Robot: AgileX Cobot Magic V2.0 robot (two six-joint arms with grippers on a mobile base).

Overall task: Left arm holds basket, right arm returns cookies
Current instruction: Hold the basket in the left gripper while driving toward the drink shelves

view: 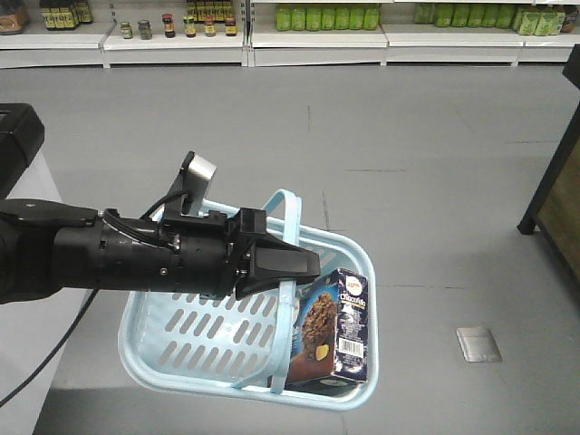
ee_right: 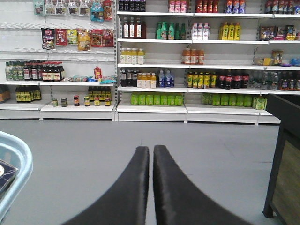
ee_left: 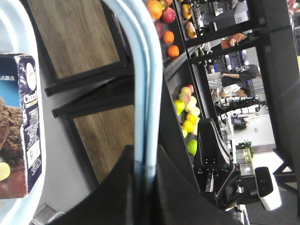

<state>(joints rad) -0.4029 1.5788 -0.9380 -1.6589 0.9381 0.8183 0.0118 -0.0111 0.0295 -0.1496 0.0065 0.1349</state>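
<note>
Pincer of the left arm (view: 308,265) is clamped on the light blue basket's (view: 145,362) loop handle (view: 293,222). The cookies box (view: 337,328) stands inside, just beside its tip. The right pincer (ee_right: 151,161) is narrow and holds nothing.

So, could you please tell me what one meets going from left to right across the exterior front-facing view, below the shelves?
left arm → cookies → metal floor plate → dark wooden stand. The basket spans both the arm and the cookies, so it is left out.
</note>
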